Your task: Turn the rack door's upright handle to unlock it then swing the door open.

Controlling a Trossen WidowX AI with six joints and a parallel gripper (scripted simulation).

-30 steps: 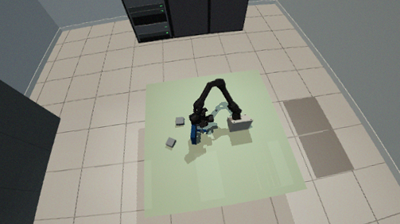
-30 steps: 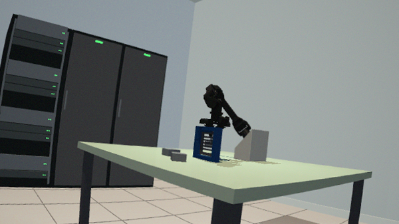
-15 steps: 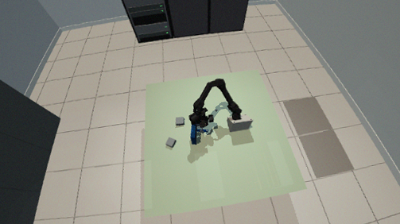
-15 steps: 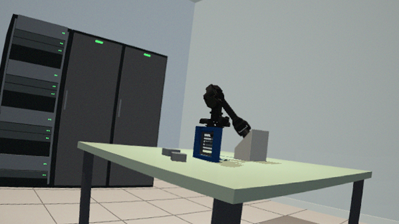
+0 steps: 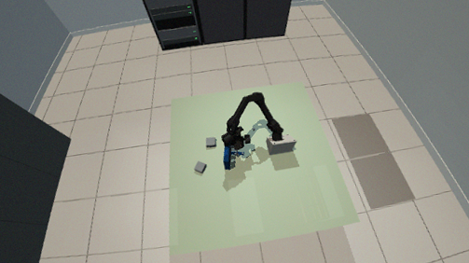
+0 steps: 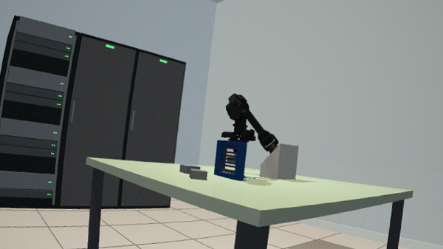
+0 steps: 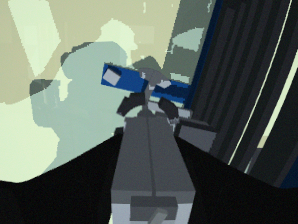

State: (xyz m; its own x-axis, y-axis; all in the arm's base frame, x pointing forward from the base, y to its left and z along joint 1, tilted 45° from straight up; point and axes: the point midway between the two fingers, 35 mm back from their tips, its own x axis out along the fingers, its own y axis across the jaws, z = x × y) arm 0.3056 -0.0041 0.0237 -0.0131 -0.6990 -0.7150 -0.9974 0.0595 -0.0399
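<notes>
The small blue rack (image 5: 227, 159) (image 6: 218, 159) stands upright on the table (image 5: 211, 220) (image 6: 261, 201). Its dark ribbed face (image 7: 235, 65) fills the right of the wrist view; how far the door stands open cannot be told. The grey upright handle (image 7: 152, 160) stands beside that face. My gripper (image 7: 147, 143) (image 5: 238, 146) points down and is shut on the handle, a black finger on each side. In the exterior view the rack hides the handle and fingertips. A blue bar (image 7: 122, 79) juts out beyond the handle; whether it belongs to the handle or rack is unclear.
Two small grey blocks, one (image 5: 211, 142) (image 6: 190, 168) near the rack and one (image 5: 201, 167) (image 6: 198, 174) beside it, lie on the side away from the arm's base. The arm rises from a light grey pedestal (image 5: 282, 145) (image 6: 288, 160) on the rack's other side.
</notes>
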